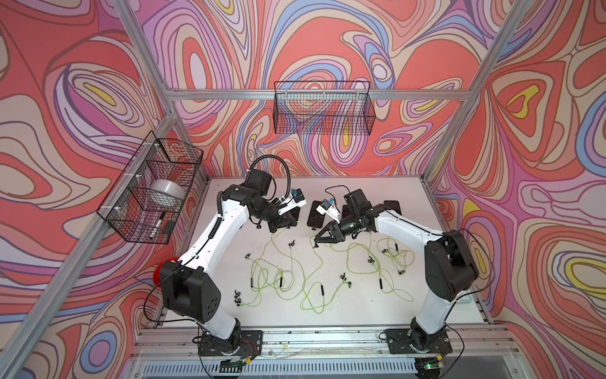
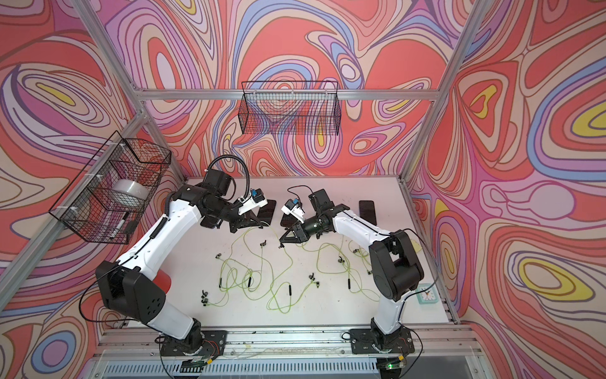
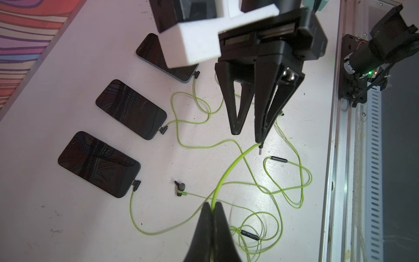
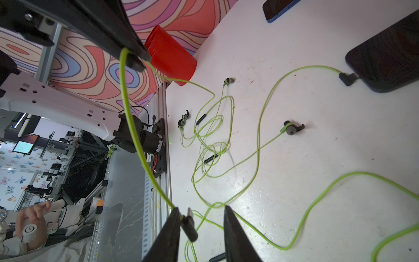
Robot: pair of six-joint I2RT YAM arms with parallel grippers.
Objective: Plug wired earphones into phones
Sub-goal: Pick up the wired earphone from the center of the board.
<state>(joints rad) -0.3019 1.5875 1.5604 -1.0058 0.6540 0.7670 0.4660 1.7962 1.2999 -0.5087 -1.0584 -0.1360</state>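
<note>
My left gripper is shut on a yellow-green earphone cable, held well above the table. That cable arcs across to its dark plug, which sits between the fingers of my open right gripper. The plug rests against one finger, with a gap to the other. Its metal tip pokes out past the right gripper. Three black phones lie in a row, each with a plug in it. Both grippers hover mid-table in front of the phones.
Several loose earphones tangle over the white table's middle and front. A red cup lies at the left edge. A teal clock sits at the right front. Wire baskets hang on the walls.
</note>
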